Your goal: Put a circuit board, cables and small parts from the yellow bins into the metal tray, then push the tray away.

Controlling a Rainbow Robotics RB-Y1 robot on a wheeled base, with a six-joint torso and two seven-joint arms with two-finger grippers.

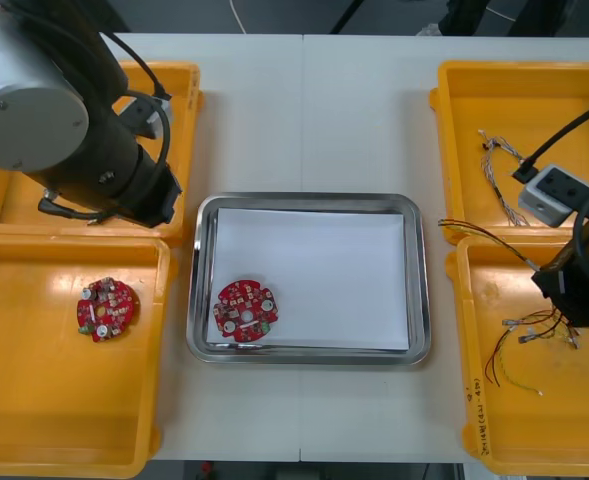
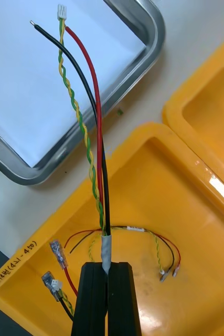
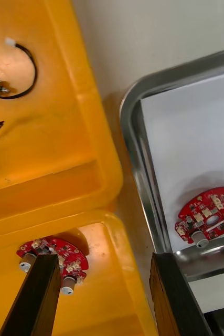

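Your right arm has its jaws clenched on the cable bundle: a red lead, a black lead and a twisted yellow-and-green pair. The hold is at the taped collar, where the strands are bound together. The bundle hangs over the near right yellow bin, with its free ends pointing toward the corner of the metal tray. Judge it very light and springy rather than limp, since the leads stand out from the jaws without drooping. Expect the tips to sway and to catch on the tray rim. The collar is the sound place to hold, because it keeps all the leads together. The small white connector and the bare end of the black lead look delicate and should take no load. Loose cables lie in the bin below and could snag the bundle. One red circuit board already lies in the tray, touching nothing else. Another circuit board sits in the near left bin. Your left arm waits over the seam between the two left bins, beside the tray, with its jaws released and standing apart on nothing.
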